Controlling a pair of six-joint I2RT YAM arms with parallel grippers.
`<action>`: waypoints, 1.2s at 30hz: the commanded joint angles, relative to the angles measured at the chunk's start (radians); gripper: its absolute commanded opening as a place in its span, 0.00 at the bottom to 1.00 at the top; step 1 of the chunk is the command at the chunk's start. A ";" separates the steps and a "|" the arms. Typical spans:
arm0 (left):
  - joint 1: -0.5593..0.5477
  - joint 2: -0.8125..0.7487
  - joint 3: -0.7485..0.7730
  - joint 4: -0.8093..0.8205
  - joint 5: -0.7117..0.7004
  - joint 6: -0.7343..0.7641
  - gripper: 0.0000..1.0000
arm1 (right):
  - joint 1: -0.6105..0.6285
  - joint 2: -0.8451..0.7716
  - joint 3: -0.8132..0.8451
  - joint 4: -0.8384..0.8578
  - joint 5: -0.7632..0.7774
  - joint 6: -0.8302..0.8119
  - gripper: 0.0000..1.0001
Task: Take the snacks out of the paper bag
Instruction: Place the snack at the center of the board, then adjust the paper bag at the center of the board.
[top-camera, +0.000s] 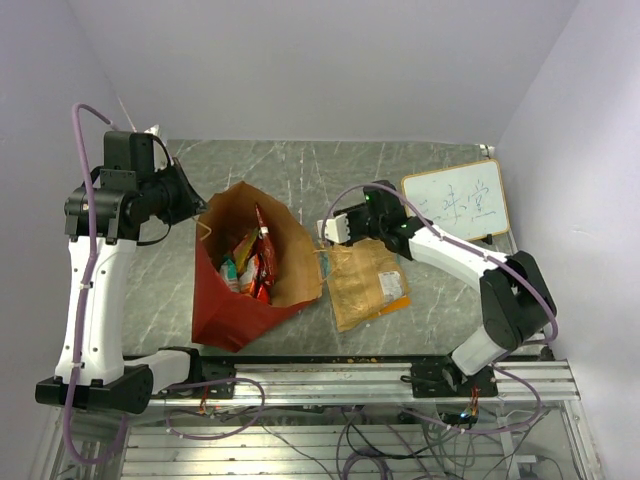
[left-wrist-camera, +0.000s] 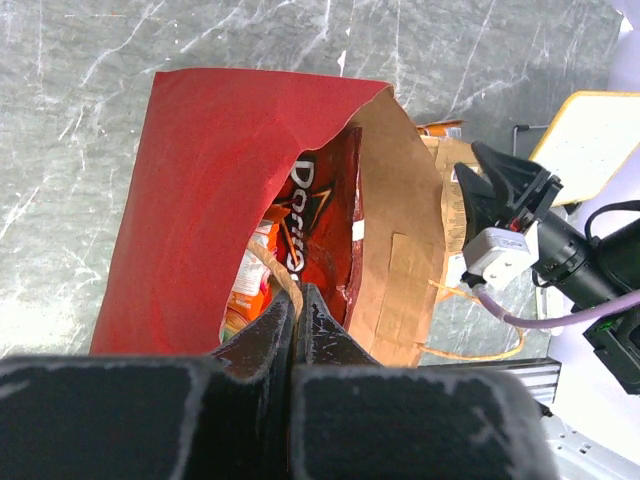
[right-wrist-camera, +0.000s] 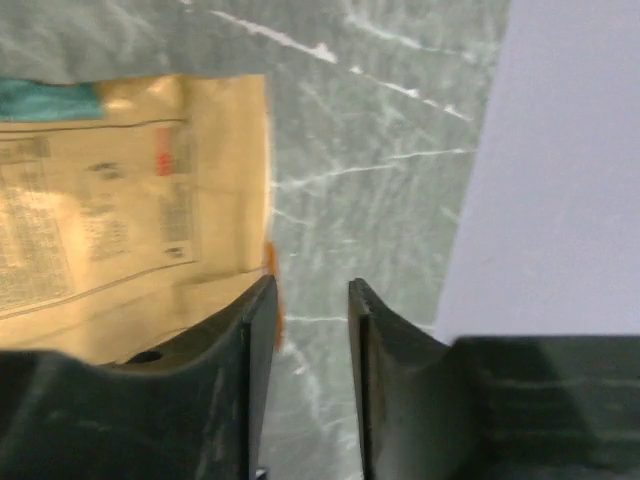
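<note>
Several snacks sit in the paper bag; one tan packet lies just beside it. Our left gripper has its jaws together over the bag's mouth, and our right gripper has jaws apart at the packet's edge, open surface beyond.

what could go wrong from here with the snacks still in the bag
The left claw is shut right by the mouth of the bag. Going in like that, it would likely shove the red chip packet deeper or drag the bag.
The right claw hangs open over the tan packet, which lies near the front edge of the table. A nudge might slide it off.
</note>
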 joint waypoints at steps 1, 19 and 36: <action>-0.007 -0.014 0.016 0.048 0.013 -0.015 0.07 | 0.005 -0.029 -0.011 0.239 0.070 0.138 0.45; -0.005 0.128 0.130 0.087 0.001 0.004 0.07 | 0.012 -0.383 0.165 -0.177 0.229 1.410 0.76; 0.013 0.241 0.329 0.018 -0.082 0.050 0.07 | 0.037 -0.011 0.438 -0.524 -0.402 1.577 0.71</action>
